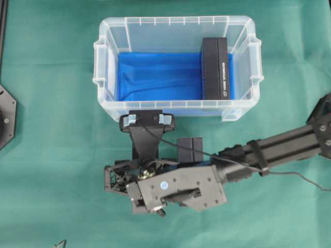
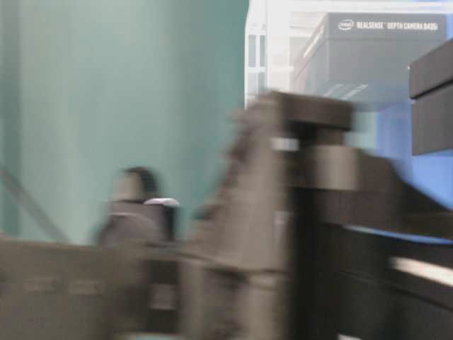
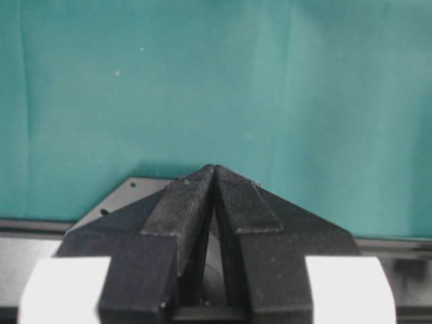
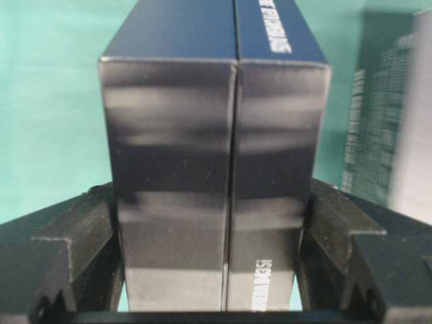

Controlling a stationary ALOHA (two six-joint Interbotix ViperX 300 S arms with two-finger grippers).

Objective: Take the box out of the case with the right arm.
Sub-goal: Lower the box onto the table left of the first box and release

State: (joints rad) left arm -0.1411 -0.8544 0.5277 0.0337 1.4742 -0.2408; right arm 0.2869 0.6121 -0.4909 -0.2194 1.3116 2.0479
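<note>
Case [image 1: 103, 77] sits far centre on green cloth [image 1: 51, 181], clear walls, blue lining. Second box [image 1: 214, 67] stands inside it against the right wall, black, white lettering on its side, a seam running along its length.

Right arm [image 1: 289, 142] comes in from the right edge, reaching left across the near side of the case. Right gripper [image 1: 190, 151] is outside the case, just near of its near wall. Box [image 1: 190, 147] is in its grip: black, same seam down the middle, clear of the case and over the cloth. Whether it touches the cloth, cannot tell.

Right wrist view: box [image 4: 216, 135] fills the gap between the fingers [image 4: 81, 236], both side faces pressed by the pads, jaws standing wide to fit it. White lettering shows on its top right edge. Right gripper [image 4: 212, 216] points nearly straight down at the cloth.

Table-level view: heavily blurred dark arm in front; second box [image 2: 375, 57] readable behind the clear wall, printed as a depth camera carton.

Left gripper [image 3: 214, 169]: fingers closed tip to tip, nothing between them, over bare cloth, with a black plate [image 3: 121, 196] at the near edge.
</note>
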